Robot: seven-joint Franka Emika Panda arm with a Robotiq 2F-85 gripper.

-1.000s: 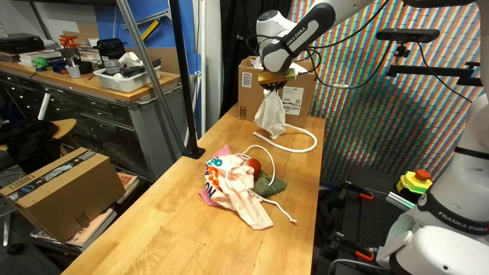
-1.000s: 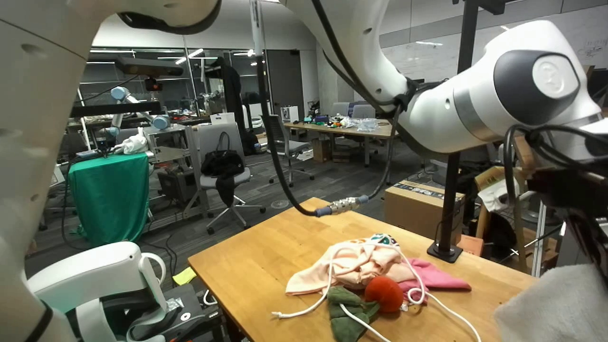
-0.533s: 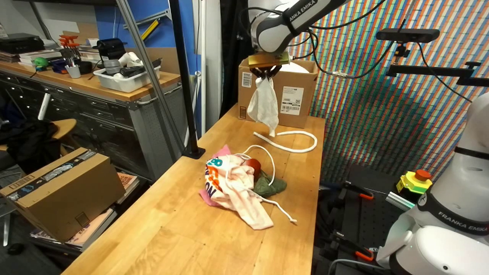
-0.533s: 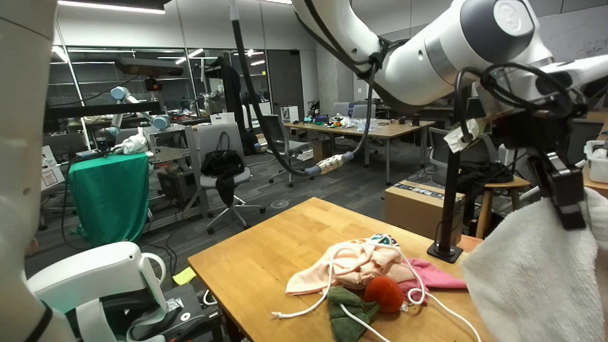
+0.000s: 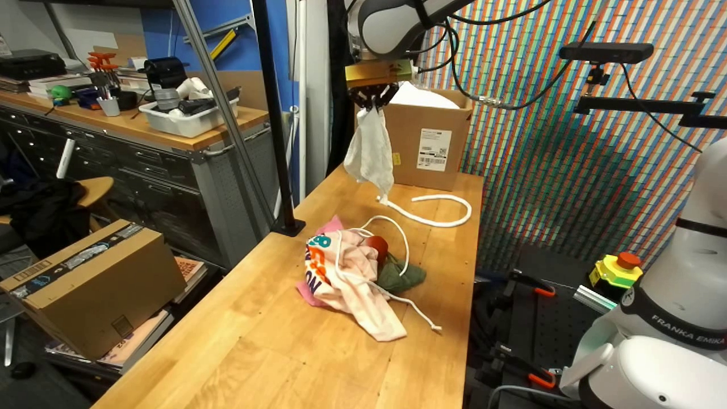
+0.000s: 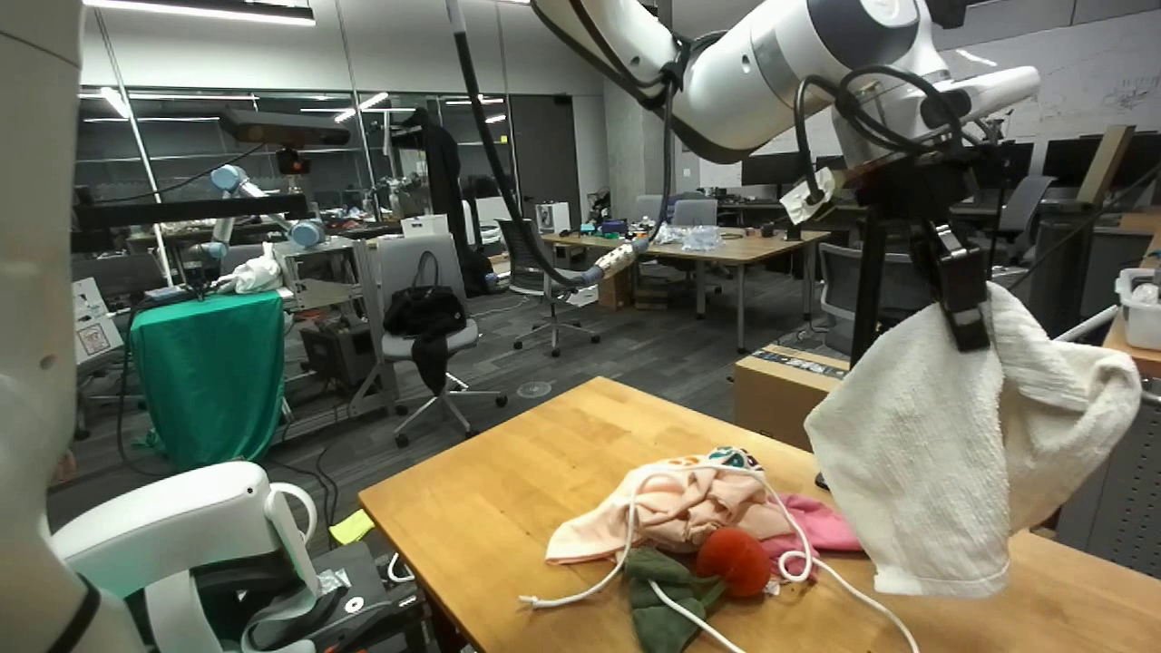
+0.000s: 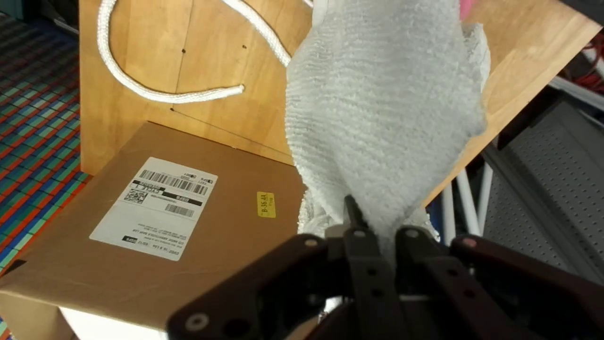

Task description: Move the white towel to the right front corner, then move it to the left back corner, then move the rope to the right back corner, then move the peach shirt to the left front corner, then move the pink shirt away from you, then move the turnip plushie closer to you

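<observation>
Pinch: and here the gripper (image 5: pixel 372 105) is squeezing, its 2 fingertips sitting close together with only bunched cloth between them.
Hang: the white towel (image 6: pixel 930 453) is dangling directly below those tips, caught by its top.
Long axis: running up and down, narrow at the pinch, widening lower, a loose fold flaring out in an exterior view.
Far end: all this is happening over the end of the table (image 5: pixel 255 341) where the cardboard box (image 5: pixel 409 142) is standing, apparently nearer the edge facing away from the arm's base (image 5: pixel 687 272).
White curl: below, the white rope (image 7: pixel 165 97) is looping across the wood; in the wrist view 1 strand is passing out of sight behind the cloth, and whether they're touching I'm not able to tell.
Pile: peach shirt (image 6: pixel 685 510), pink shirt (image 6: pixel 830 528) and turnip plushie (image 6: pixel 733 562) are lying bunched together, well apart from the gripper.
Towel leg: I'm judging this as move 1 or 2 of 6; which corner, I'm not calling.
Drop line: the coming move is probably turning on that vertical hang, the rope apparently waiting underneath; a straight lowering here could be draping cloth over it.
</observation>
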